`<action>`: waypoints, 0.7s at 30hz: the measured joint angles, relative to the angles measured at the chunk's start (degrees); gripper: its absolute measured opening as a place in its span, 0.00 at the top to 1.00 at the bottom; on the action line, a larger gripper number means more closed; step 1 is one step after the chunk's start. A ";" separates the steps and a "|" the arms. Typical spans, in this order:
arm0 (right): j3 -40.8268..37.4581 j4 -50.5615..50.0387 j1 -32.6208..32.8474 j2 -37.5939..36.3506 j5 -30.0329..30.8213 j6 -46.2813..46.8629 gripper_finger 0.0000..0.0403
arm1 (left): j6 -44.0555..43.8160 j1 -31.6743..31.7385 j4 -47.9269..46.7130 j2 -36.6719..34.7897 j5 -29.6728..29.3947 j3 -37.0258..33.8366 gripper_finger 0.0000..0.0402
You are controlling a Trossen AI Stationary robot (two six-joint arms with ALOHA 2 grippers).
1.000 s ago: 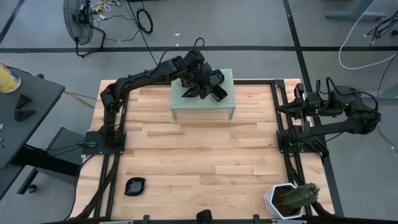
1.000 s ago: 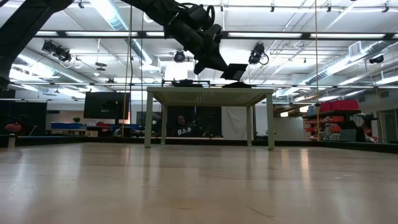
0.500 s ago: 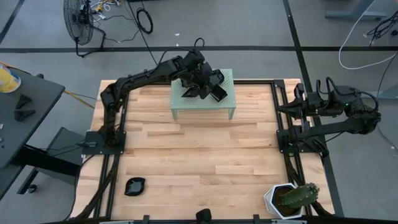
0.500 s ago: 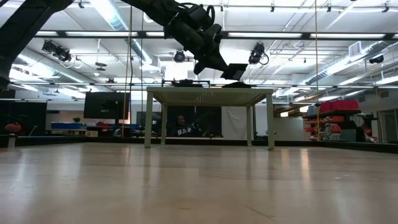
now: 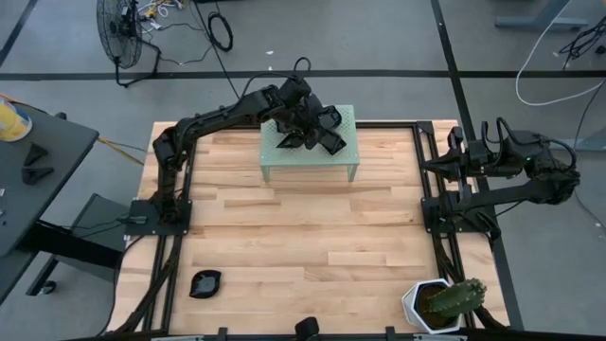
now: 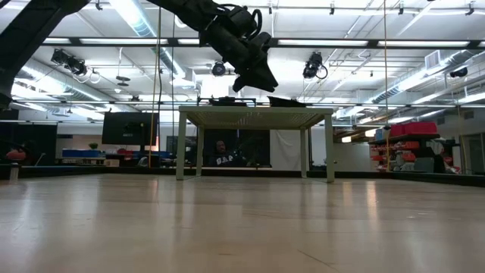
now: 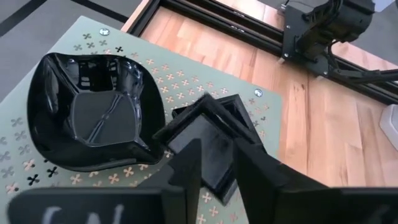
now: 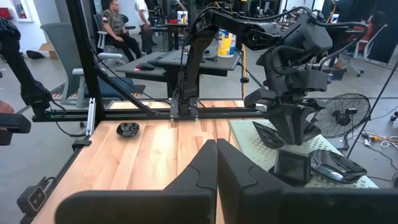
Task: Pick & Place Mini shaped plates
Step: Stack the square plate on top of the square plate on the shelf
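Black little plates sit on the green stand (image 5: 308, 156) – a square plate (image 7: 208, 146) lies flat beside a wavy plate (image 7: 96, 112). Left hand (image 7: 217, 165) hovers just above the square one, fingers a little apart, holding nothing. Right hand (image 8: 216, 163) waits at the counter's (image 5: 303, 237) side – pressed shut, empty.

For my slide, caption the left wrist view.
Left gripper open above a square black plate beside a wavy plate on the green stand.

Several mini shaped plates (image 5: 204, 282), one stand (image 5: 346, 156), one cactus pot (image 5: 413, 305)
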 joint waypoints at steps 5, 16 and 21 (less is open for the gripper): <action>0.02 0.01 -0.02 0.00 0.00 0.00 0.99 | -0.02 -0.01 0.02 -0.02 0.00 0.00 0.71; -0.01 0.00 -0.01 0.00 0.01 0.00 0.99 | 0.24 -0.37 -0.32 -0.02 -4.56 0.00 0.71; 0.01 0.01 -0.01 0.00 0.01 0.00 0.99 | 2.84 -1.13 -0.45 -0.04 -11.12 0.00 0.73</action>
